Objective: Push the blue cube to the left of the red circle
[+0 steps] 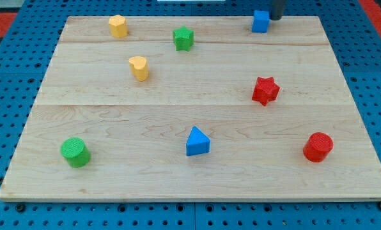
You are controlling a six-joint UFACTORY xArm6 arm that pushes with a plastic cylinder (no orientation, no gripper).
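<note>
- Pushing is the whole job here, and the blue cube [260, 21] sits right at the view's top edge of the desk [178, 172], right of centre.
- Up there too is my tip [275, 18], the end of the tool: a dark rod entering from the view's top, just beside the cube on its right, touching it or very nearly so. The frame cuts the rod off, so I can't be sure of contact.
- This tool has no jaws to stand apart or together; it is a bare rod, clamped on nothing.
- Way down at the view's lower right waits the red circle [318, 147], well apart from the cube. The goal spot is the bare wood just to its left, between it and the blue triangle [197, 142].
- Standing in between is the red star [265, 90], almost directly below the cube. A straight shove down would likely knock into it.
- Best play, as I judge it: get the tip to the cube's top side, drive it down the view slightly left of the star, then bend the line rightward toward the circle.
- Keep the tip centred behind the cube's face; an off-centre push should spin it and let it slip away.
- Ease off early near the circle, so the cube stops beside it rather than bumping it.
- Green star [183, 38], yellow blocks [139, 68] and green cylinder [75, 152] lie well clear on the view's left.
</note>
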